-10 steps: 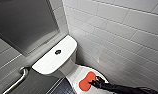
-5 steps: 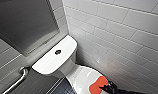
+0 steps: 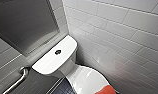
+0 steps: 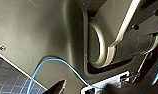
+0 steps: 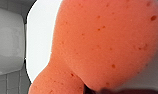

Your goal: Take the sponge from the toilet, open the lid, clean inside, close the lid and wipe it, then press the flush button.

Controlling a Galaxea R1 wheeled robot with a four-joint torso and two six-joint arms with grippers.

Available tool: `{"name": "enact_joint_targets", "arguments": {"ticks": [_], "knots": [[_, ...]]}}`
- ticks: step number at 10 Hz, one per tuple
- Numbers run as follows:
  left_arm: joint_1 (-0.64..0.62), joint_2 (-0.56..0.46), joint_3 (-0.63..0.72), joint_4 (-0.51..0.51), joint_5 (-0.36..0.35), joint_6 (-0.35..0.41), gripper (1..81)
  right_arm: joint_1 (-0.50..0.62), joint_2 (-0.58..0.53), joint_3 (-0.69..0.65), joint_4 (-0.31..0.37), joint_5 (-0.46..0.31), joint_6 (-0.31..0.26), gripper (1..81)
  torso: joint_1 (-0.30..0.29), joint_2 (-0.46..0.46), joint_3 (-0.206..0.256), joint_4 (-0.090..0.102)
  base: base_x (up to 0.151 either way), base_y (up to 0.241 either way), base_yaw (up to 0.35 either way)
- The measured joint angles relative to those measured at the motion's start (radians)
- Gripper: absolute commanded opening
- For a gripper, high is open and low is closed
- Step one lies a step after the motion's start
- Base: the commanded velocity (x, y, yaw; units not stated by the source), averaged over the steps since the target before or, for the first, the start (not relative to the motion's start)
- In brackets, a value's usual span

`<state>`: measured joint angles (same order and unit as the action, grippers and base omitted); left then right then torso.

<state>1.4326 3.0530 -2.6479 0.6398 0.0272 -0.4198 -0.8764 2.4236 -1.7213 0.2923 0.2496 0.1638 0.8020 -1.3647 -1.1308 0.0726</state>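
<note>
Sponge (image 5: pixel 100 45): orange, soft, dotted with little holes, peanut-shaped. Narrow middle squeezed by right gripper (image 5: pixel 102 91), dark, at bottom edge. Smooth white shiny lid (image 5: pixel 40 37) seen behind it.

Head view: a brushed-metal panel (image 3: pixel 25 22) is hanging on the grey-tiled left wall (image 3: pixel 5 57). Pale rectangular tiles (image 3: pixel 120 30) are covering the adjoining right wall. A shiny grab rail (image 3: pixel 18 80) is running along the lower left, and dark floor tiles (image 3: pixel 61 88) are showing beside it.
</note>
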Motion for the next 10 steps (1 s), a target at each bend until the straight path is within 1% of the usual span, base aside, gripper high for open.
{"name": "enact_joint_targets", "arguments": {"ticks": [3, 5, 6, 8, 9, 10], "knots": [[0.0, 0.0, 0.0, 0.0, 0.0, 0.0, 81.1, -0.067, -0.152, 0.12, 0.001, 0.068, -0.006, 1.0, 0.0, 0.0, 0.0, 0.0, 0.0, 0.0, 0.0], [0.0, 0.0, 0.0, 0.0, 0.0, 0.0, 81.1, -0.114, -0.226, 0.216, 0.002, 0.132, -0.006, 1.0, 0.0, 0.0, 0.0, 0.0, 0.0, 0.0, 0.0], [0.0, 0.0, 0.0, 0.0, -0.001, 0.0, 81.1, -0.138, -0.253, 0.263, 0.002, 0.146, -0.007, 1.0, 0.0, 0.0, 0.0, 0.0, 0.0, 0.0, 0.0], [0.0, 0.0, 0.0, 0.0, -0.004, 0.0, 81.1, -0.134, -0.306, 0.36, -0.001, 0.163, -0.01, 1.0, 0.0, 0.0, 0.0, 0.0, 0.0, 0.0, 0.0], [0.0, 0.0, 0.0, 0.0, -0.005, 0.0, 81.1, -0.109, -0.319, 0.385, -0.005, 0.155, -0.01, 1.0, 0.0, 0.0, 0.0, 0.0, 0.0, 0.0, 0.0], [0.0, 0.0, 0.0, 0.0, -0.005, 0.0, 81.1, -0.062, -0.311, 0.392, -0.005, 0.12, -0.011, 1.0, 0.0, 0.0, 0.0, 0.0, 0.0, 0.0, 0.0]]}}
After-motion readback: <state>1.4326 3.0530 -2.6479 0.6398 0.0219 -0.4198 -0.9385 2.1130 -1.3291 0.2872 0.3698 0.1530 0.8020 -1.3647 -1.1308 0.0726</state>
